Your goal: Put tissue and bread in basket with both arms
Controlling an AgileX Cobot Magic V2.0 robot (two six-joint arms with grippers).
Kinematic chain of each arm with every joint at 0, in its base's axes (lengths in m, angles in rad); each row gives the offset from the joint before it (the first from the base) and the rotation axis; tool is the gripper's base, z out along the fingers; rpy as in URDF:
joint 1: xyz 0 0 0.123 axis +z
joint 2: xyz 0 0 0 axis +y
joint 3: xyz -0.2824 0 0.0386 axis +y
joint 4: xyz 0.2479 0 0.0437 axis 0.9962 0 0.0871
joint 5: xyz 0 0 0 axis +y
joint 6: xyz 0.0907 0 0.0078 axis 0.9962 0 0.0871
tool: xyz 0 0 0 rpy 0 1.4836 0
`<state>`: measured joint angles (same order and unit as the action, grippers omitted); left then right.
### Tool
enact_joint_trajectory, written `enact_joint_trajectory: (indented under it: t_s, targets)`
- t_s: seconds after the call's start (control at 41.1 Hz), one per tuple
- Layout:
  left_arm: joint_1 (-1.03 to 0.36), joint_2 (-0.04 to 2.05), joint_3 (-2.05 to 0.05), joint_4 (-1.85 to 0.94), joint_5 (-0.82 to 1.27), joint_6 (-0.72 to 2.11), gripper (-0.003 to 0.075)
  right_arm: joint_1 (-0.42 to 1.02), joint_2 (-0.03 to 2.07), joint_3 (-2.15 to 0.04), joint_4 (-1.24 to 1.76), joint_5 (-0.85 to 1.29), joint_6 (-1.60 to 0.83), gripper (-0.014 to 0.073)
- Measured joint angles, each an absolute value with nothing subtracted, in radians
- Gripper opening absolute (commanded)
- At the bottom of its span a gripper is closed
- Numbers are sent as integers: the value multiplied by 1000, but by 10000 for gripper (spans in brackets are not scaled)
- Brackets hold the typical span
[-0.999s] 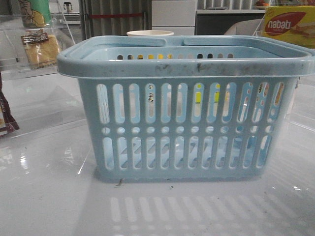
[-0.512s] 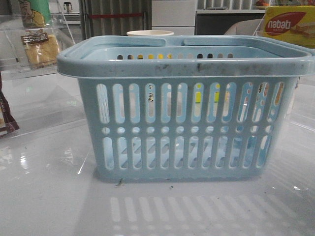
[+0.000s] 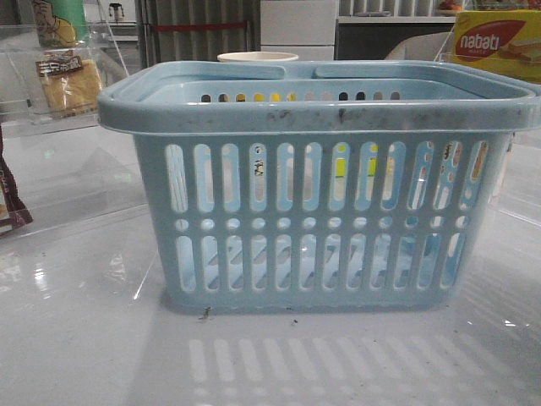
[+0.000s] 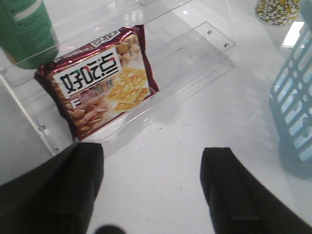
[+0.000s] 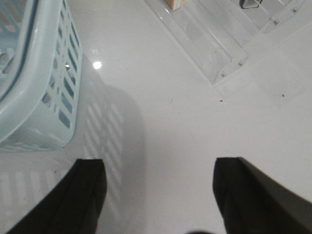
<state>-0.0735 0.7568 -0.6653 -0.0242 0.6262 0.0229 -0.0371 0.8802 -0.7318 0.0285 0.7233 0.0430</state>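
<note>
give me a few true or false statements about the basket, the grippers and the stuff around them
1. The basket stands upright on the table. True.
2. The left gripper holds the snack packet. False: its fingers are apart and empty, the packet lies ahead of them.
3. The right gripper is open over bare table. True.
4. The nabati box lies inside the basket. False: it sits behind it, to the right.

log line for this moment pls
left gripper open, empty | right gripper open, empty | bread on far left shelf | basket centre table | tissue not seen
</note>
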Motion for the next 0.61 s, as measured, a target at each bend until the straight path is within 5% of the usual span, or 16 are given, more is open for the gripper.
enact_joint_trajectory:
  t_s: [0.365, 0.609]
  targets:
    - [-300, 758, -665, -14, 601, 50, 455, -193, 1236, -1012, 29, 688, 50, 570]
    - [-334, 758, -665, 0, 593, 54, 455, -232, 1502, -1262, 24, 721, 39, 570]
